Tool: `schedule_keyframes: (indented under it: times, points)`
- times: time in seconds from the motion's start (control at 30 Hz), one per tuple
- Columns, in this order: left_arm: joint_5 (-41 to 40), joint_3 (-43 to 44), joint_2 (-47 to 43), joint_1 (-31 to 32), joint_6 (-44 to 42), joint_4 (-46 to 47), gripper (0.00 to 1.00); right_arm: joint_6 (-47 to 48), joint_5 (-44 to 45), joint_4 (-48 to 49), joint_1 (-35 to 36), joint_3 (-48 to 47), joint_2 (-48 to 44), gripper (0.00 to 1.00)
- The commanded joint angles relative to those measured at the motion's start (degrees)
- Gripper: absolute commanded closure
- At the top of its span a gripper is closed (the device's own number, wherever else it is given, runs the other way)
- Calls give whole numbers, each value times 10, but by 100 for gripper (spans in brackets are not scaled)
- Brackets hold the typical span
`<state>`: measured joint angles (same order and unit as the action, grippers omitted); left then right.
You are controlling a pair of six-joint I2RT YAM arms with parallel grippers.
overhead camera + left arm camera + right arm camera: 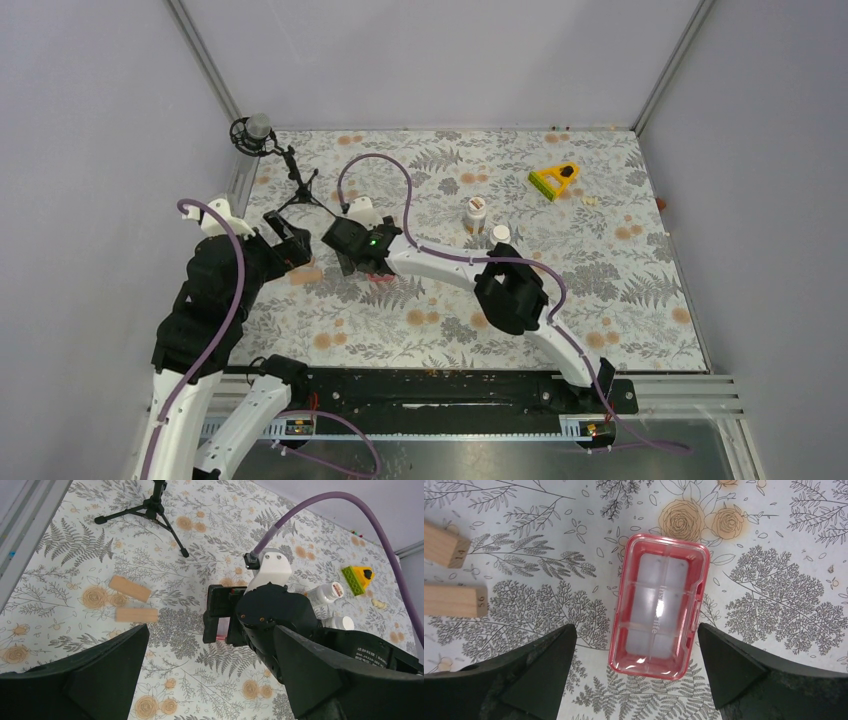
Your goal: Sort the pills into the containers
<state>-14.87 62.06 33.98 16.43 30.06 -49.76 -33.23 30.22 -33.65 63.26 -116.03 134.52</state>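
Pill tray (659, 605), red-pink with a clear lid shut over it, lies flat on the floral-print cloth (600, 280) at left-centre of the table. Through the lid its divided compartments look frosted white. Whether any holds a pill cannot be told.

The right gripper (635, 630) hangs directly over the tray with its fingers spread wide. The near end of the tray sits between the two fingertips. Cloth shows between the tray and one finger, and the tray's other edge is just beside the second finger. Nothing is pinched. The right arm reaches from its base at the near right diagonally across the table, elbow raised and wrist turned downward.

The left gripper (211, 629) is also spread wide and holds nothing. It is raised off the cloth near the table's left edge and points toward the right gripper. The left arm is folded upright.

Two numbered wooden blocks (454, 601) lie side by side on the cloth, near the tray on its left. A small black tripod (300, 190) stands beyond them.

Two white round bottles (477, 210) stand upright toward the far centre, well apart from the tray. A yellow wedge-shaped tool (553, 180) lies further right. A few pale grains (380, 604) lie just beside it, too small to identify.
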Motion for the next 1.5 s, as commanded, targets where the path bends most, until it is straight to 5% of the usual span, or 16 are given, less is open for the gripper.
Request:
schedule_keyframes:
  times: [0.0,0.9,1.23,1.47]
  points:
    - [-4,-10,-8,-3,2,13,1,7,55,-7,-3,-35,16,1]
    - [26,-40,-13,-3,23,33,1,-13,-38,10,-42,4,39,8]
    - [38,-50,-15,-4,19,33,1,-6,-63,13,-58,6,28,39]
    - [112,-78,-6,-4,11,65,1,4,-184,120,-95,149,-89,48]
